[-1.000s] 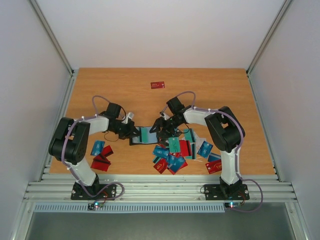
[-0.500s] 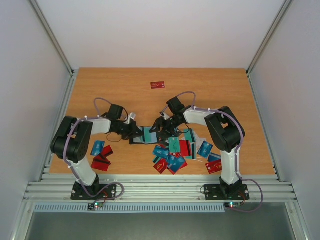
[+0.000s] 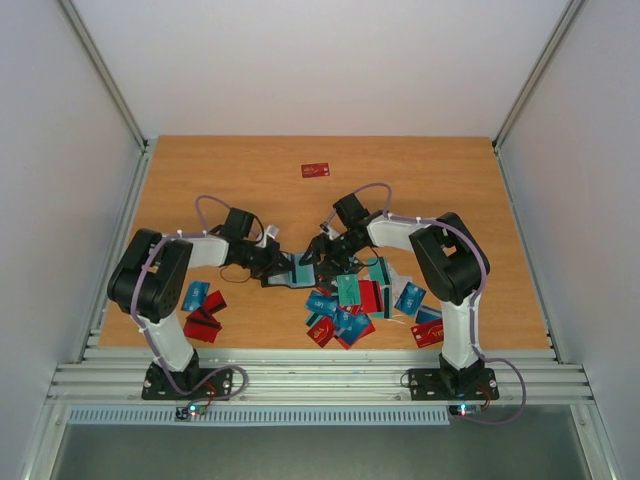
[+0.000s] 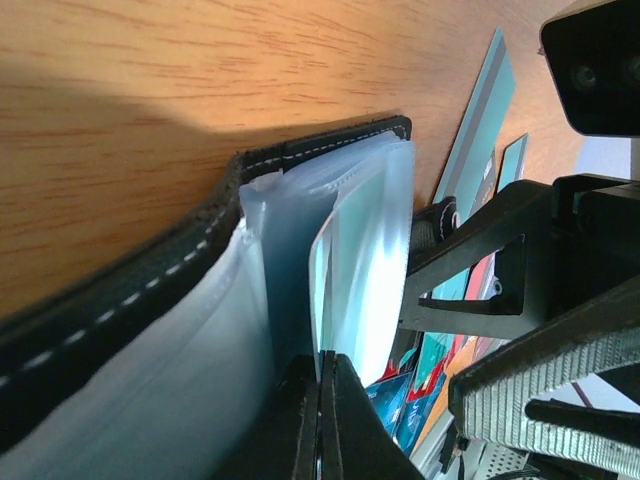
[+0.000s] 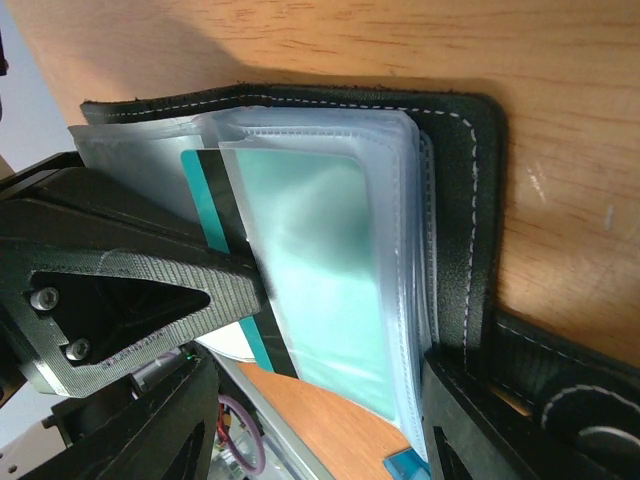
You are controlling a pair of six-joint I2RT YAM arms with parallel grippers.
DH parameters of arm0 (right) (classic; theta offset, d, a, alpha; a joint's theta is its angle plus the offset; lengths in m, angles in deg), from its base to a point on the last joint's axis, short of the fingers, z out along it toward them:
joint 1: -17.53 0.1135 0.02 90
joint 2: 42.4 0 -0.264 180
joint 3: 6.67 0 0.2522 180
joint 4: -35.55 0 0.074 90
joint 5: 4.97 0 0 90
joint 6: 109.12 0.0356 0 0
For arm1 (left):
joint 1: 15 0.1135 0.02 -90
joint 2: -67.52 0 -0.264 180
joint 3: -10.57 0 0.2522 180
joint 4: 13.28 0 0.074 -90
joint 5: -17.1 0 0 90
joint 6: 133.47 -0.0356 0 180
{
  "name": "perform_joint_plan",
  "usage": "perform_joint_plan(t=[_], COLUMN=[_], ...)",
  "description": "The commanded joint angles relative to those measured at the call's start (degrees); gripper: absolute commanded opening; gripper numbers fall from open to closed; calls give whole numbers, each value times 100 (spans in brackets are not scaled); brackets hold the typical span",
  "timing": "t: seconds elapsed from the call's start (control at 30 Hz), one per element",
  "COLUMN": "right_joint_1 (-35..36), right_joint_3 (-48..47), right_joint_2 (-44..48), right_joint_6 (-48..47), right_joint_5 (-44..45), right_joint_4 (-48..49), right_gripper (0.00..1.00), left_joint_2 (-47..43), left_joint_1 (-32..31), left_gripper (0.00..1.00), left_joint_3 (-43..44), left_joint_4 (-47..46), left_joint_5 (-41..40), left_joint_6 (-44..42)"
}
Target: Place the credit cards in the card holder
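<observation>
The left end effector [image 4: 320, 400] is clamped tight on a thin teal black-striped credit card, partly inside a frosted clear plastic sleeve [image 4: 370, 250] of the card holder [image 4: 150, 270], black stitched leather lying open mid-worktop [image 4: 200, 80]. The right end effector [image 5: 340, 330], half-spread, holds nothing, the card [image 5: 205, 190] sitting between its open fingers.

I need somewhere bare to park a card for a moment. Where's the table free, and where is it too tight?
Free: the far half of the table, except one red card; the right strip beside the right arm; the near gap between the left cards and the card pile. Crowded: the centre, around the card holder, and that pile.
</observation>
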Motion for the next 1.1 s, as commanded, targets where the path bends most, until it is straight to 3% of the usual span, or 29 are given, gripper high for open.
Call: perform_joint_plan(t=[0.0,0.53,0.7,1.07], right_joint_1=[14,-7,-71,-153], right_joint_3=[-25,-130,-130,-177], right_joint_2=[-232,-259,-229,-127], right_joint_6=[-66,-256,-289,-372], right_joint_5=[204,115,70,26], right_joint_4=[-200,-389,-414,-504], right_gripper=[57,57,57,57], left_joint_2=[321,533,355,-118], left_joint_1=[-172,-344,-364,-364], left_gripper=[0,5,11,39], left_joint_3=[-95,-240,-145,532], left_joint_4=[-281,-987,-249,1465], left_joint_5=[-121,1,-236,-808], left_joint_6=[259,748,539,-202])
